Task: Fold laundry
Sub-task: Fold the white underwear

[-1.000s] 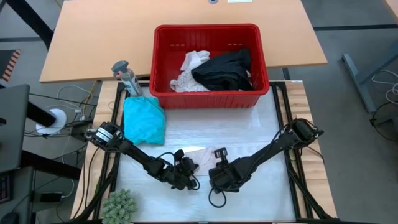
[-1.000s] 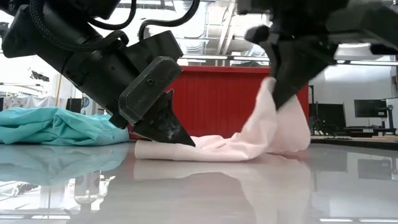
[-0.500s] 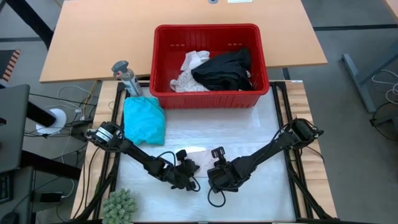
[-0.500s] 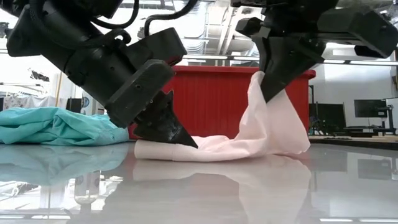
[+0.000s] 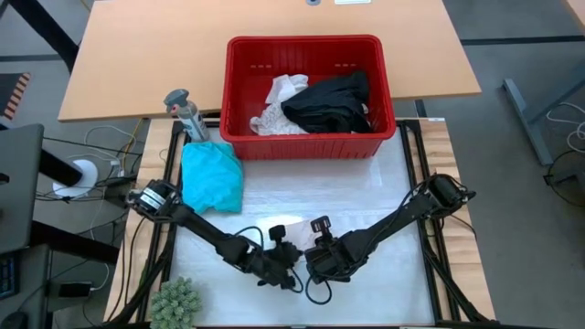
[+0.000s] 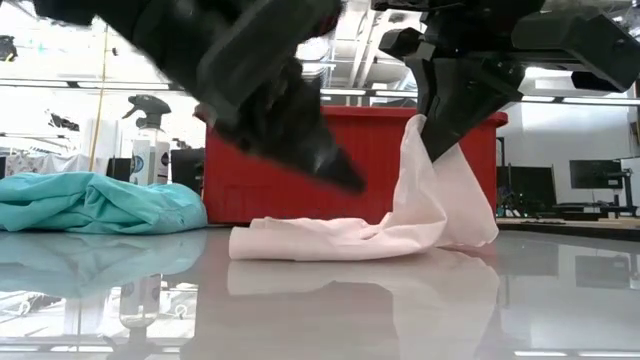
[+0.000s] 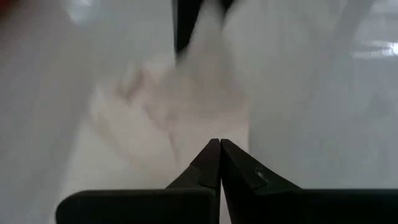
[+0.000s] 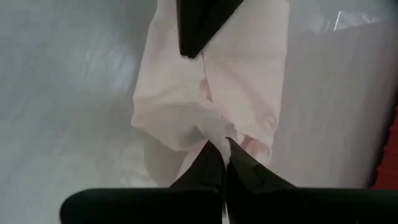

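A pale pink garment [image 6: 330, 237] lies on the white table, its right part pulled up to my right gripper [image 6: 432, 140], which is shut on it. My left gripper [image 6: 352, 183] hovers shut just above the garment's flat part and left of the raised part, holding nothing; its tip [image 8: 199, 25] also shows in the right wrist view. A teal garment [image 5: 212, 176] lies crumpled at the table's far left. A white garment [image 5: 279, 100] and a black garment [image 5: 329, 102] lie in the red basket [image 5: 311, 146]. My right gripper pinches a bunched-up part of the pink garment [image 8: 208, 132] between its two fingertips, coming from above and slanting down. The cloth hangs slack below the fingers. Its lower fold and its left end [image 6: 245, 243] rest on the table.
The red basket stands at the table's far edge, with a spray bottle [image 5: 187, 114] to its left. A green fuzzy plant [image 5: 175, 300] sits at the near left corner. Bare table lies near and to the right of both grippers.
My left gripper, still shut, has lifted off the pink garment's left end, which it was pressing to the table, and moved up toward the right gripper, rolling as it went. The garment's left end stays flat on the table. The right gripper keeps its hold.
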